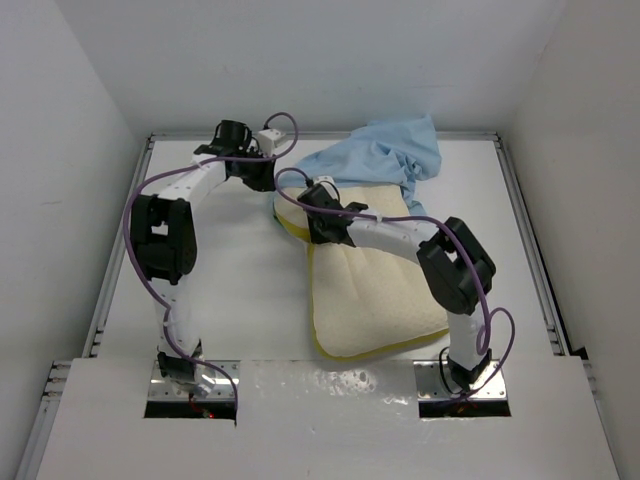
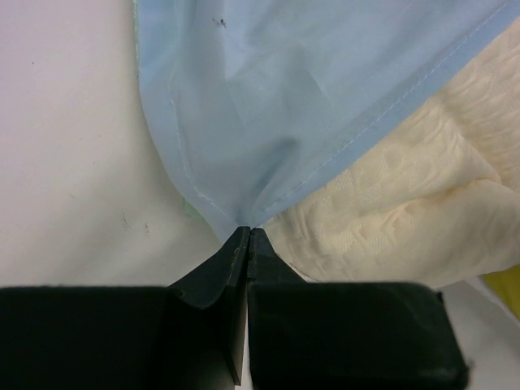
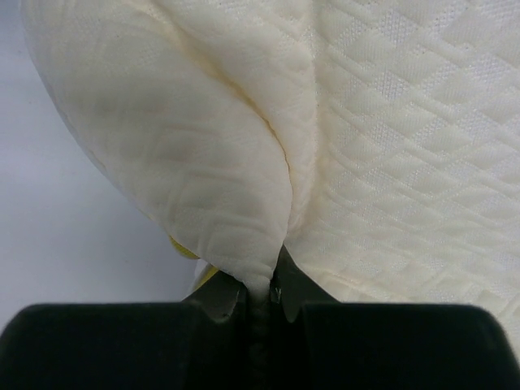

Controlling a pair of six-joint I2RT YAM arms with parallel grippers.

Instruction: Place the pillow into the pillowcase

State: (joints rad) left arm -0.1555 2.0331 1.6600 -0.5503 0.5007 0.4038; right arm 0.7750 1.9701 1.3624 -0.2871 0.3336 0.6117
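- One pillow point(image 1: 375, 290) lies on the table point(image 1: 240, 300), right of the middle. It is cream-white with a yellow band along its edge, and it runs aslant from close to the near edge toward the far edge.
- One pillowcase point(image 1: 385, 155) sits bunched at the far edge, right of centre, with its light blue face up. It drapes over the far end of the pillow, and most of the pillow lies uncovered.
- Two arms are at work, each trailing one purple cable point(image 1: 140, 270).
- The left gripper point(image 2: 249, 236) has its jaws pressed together on a stitched edge of the pillowcase. The blue cloth fans out from the tips, and the pillow's textured surface lies just beside it.
- The right gripper point(image 3: 264, 284) is clamped on a pinched fold of the pillow near its far left corner, with quilted fabric bulging on both sides of the tips.
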